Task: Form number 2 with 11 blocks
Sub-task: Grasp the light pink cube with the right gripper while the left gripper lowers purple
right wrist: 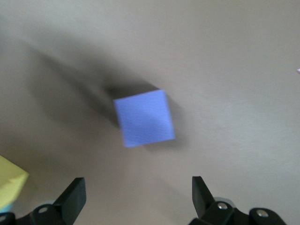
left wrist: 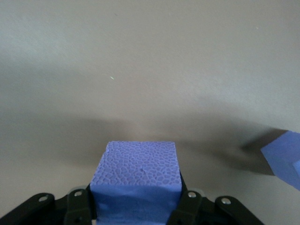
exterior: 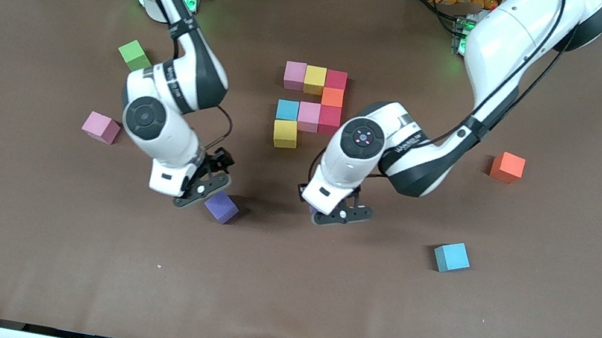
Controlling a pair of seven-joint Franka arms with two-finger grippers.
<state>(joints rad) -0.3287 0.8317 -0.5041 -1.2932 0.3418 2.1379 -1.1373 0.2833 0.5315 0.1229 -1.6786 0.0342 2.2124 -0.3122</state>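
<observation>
my right hand: fingers spread wide, holding nothing | purple block: on the counter under me | yellow block: at edge of view

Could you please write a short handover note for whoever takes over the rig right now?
Left pincer: shut on a purple cube, over the table.
Right pincer: open, by a second purple cube lying on the table.
Done: eight blocks form the top four rows of the 2.
Left: the bottom row, three blocks.
Loose: pink cube, light blue cube, orange cube, green cube.
</observation>
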